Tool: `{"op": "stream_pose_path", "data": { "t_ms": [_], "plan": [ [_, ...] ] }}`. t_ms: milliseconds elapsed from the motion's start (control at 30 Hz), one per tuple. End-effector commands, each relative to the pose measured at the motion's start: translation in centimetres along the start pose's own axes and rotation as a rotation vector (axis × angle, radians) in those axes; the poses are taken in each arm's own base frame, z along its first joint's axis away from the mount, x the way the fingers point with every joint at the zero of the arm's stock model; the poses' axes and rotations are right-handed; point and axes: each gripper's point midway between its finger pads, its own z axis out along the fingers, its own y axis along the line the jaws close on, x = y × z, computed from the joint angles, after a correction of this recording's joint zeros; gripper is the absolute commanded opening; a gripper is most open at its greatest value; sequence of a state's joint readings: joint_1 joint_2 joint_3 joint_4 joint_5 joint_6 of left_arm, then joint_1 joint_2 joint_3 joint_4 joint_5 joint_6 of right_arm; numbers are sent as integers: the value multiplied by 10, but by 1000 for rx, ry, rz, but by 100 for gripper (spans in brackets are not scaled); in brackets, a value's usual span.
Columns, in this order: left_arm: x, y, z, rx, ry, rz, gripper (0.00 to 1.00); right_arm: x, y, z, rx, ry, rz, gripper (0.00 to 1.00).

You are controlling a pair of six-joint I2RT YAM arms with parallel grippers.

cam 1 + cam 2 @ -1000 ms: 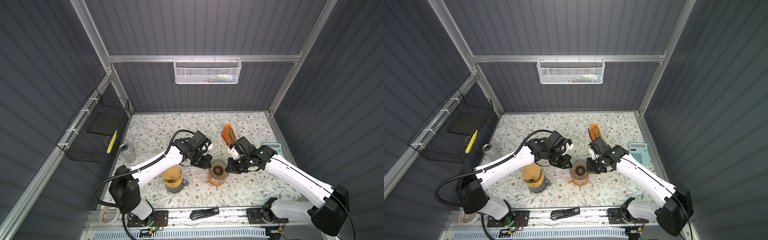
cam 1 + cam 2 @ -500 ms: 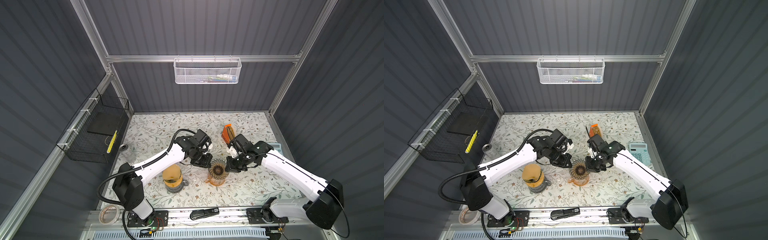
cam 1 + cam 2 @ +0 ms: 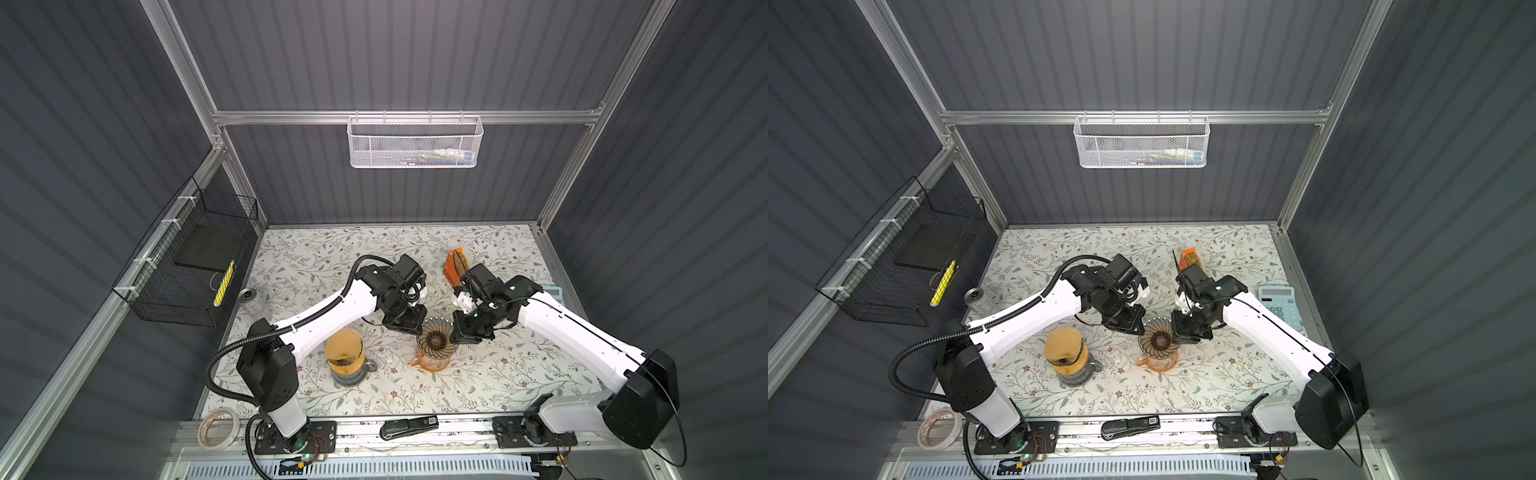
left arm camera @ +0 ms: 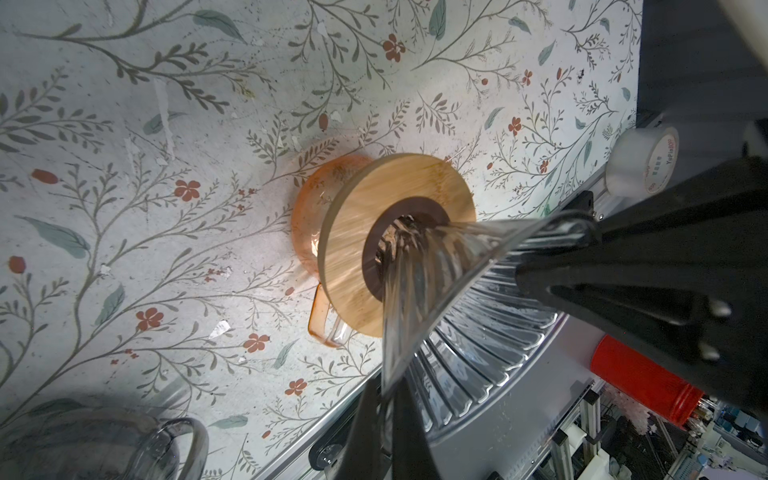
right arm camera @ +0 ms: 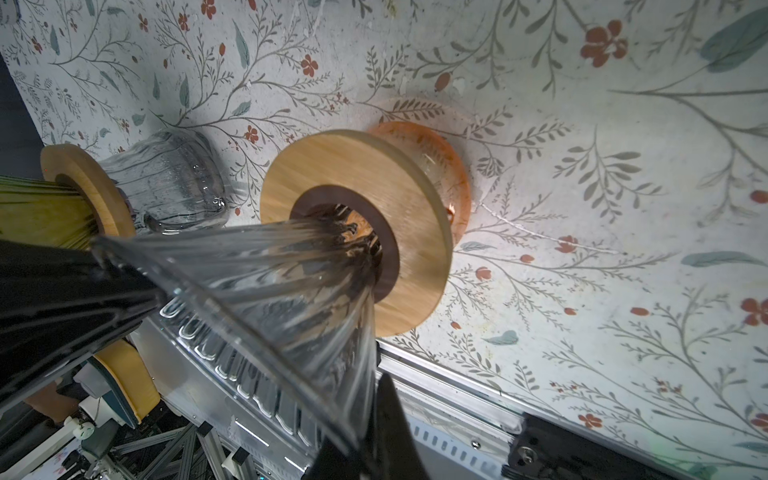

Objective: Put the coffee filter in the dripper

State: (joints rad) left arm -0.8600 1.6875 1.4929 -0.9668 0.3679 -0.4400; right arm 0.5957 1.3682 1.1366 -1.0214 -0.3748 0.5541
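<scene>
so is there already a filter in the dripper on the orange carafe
No, the clear dripper on the orange carafe shows only bare glass ribs in a top view.

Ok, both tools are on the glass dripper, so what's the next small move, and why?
Probably open the right tool and lift it off the rim, with the left tool steadying the dripper. Both are shut on its rim, it looks empty on the orange server, and the orange pack, which seems to hold filters, stands just behind the right arm.

floral table (image 3: 498,374): orange carafe (image 3: 432,363), clear carafe (image 3: 349,376), orange packet (image 3: 451,270), calculator (image 3: 1277,305), small jar (image 3: 252,305), perhaps lidded.
</scene>
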Motion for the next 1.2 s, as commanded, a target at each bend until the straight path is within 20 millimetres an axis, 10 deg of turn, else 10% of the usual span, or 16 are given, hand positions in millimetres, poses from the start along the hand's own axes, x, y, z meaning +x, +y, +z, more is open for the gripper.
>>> {"op": "stream_pose_path", "data": {
  "t_ms": [0,1167],
  "plan": [
    [21,19,36,-69,137,-31,0,-10,-11,28,42,25,22,0],
    [28,36,66,-105,244,-45,0,-37,-20,60,21,81,51,0]
  ]
}}
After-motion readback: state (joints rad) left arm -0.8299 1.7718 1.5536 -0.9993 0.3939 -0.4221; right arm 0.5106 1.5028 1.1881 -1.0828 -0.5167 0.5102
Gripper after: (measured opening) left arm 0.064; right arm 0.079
